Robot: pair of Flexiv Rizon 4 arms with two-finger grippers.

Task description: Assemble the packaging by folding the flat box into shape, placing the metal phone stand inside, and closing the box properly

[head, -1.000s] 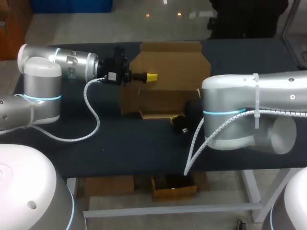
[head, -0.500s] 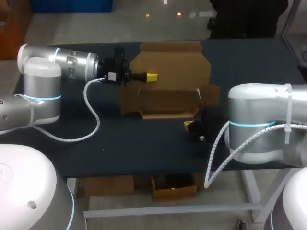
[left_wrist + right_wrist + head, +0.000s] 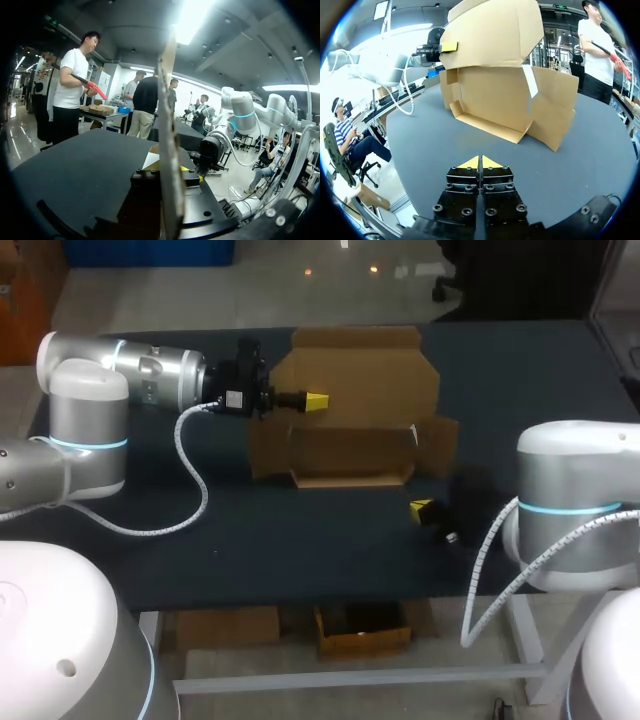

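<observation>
The brown cardboard box (image 3: pixel 350 455) stands open in the middle of the table, its big lid (image 3: pixel 355 365) raised at the back and side flaps spread out. My left gripper (image 3: pixel 315 400) is shut on the lid's left edge. In the left wrist view the lid panel (image 3: pixel 169 140) runs edge-on between its fingers. My right gripper (image 3: pixel 422 508) is shut on nothing, low over the table off the box's front right corner. In the right wrist view its closed tips (image 3: pixel 480 161) point at the box (image 3: pixel 495 100). No phone stand shows in any view.
The dark tabletop (image 3: pixel 250 530) stretches bare in front of the box and to its left. My left arm's white cable (image 3: pixel 195 480) loops down over the left part of the table. The right side flap (image 3: pixel 438 445) sticks out toward my right gripper.
My right arm has drawn back to the right and toward the front edge, away from the box, uncovering the right side flap. The left arm and the lid have not moved.
</observation>
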